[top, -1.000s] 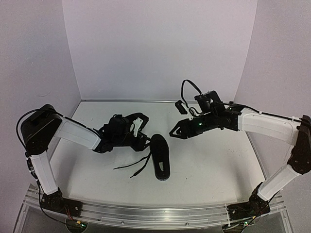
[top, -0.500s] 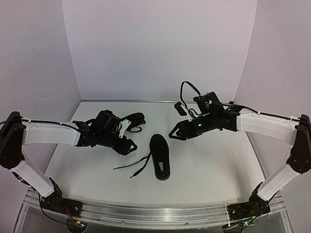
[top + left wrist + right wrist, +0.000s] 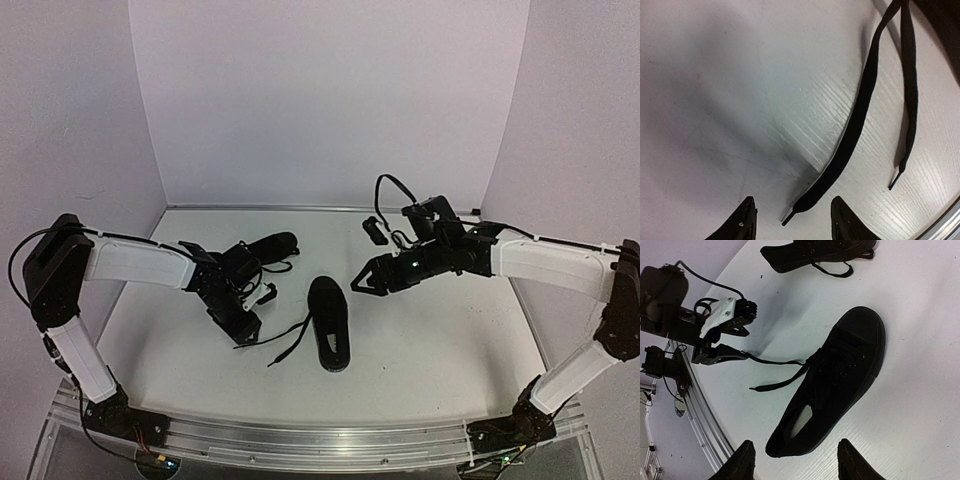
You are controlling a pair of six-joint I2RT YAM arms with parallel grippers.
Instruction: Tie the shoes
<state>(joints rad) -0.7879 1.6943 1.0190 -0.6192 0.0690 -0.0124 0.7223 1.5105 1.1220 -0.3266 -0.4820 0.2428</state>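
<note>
Step in hand, by judgement: picking up loose lace ends.
- Near shoe (image 3: 330, 325) sat untied mid-desk (image 3: 450, 340), toe toward 12 o'clock, both laces trailing toward 8 o'clock.
- Far shoe (image 3: 270, 246) at its 11 o'clock.
- Left end effector (image 3: 790, 222) low over desk, fingers spread, tip of one lace (image 3: 855, 125) between them, not pinched.
- Right end effector (image 3: 796, 460) hovered at 1 o'clock of near shoe, spread, empty.

Next likely: left closes on that tip, fingertips kept low; right descends for second lace (image 3: 910, 100).
</note>
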